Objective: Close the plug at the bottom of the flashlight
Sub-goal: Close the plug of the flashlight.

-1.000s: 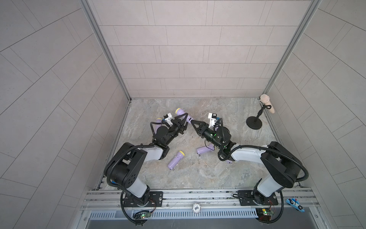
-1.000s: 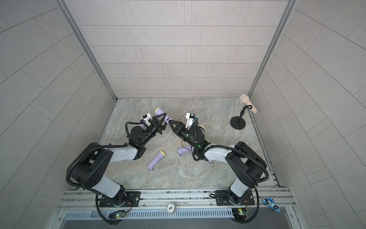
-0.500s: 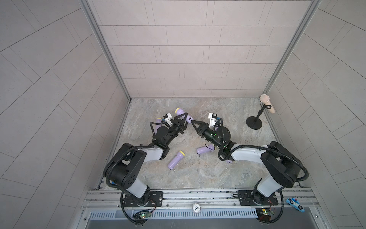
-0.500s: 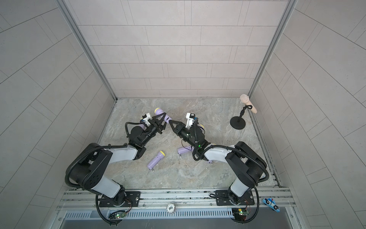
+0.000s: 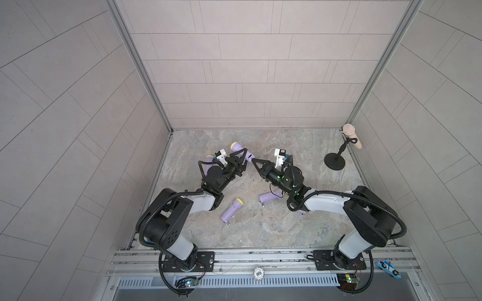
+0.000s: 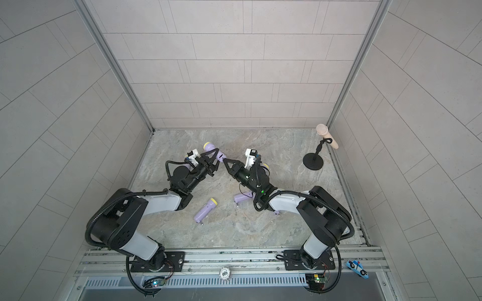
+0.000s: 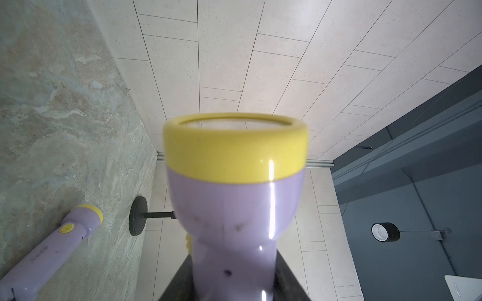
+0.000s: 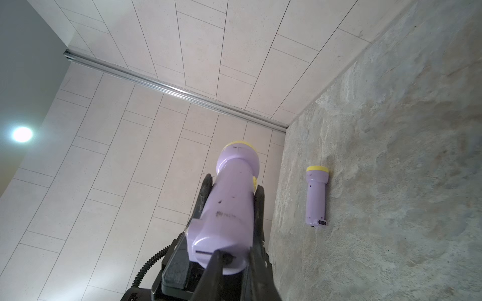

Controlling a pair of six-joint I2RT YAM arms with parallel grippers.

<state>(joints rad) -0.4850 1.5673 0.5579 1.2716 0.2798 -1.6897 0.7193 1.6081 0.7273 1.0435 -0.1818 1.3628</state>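
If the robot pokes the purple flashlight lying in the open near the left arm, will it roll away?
Probably: the flashlight is round and lies on its side. Its wider yellow head would likely make it curve.

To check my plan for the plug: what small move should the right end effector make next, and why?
Probably push the right end effector slightly forward, into the base of the flashlight. Its slightly open tips touch that bottom end, and the left end effector clamps the body in the air, so it should resist a gentle push.
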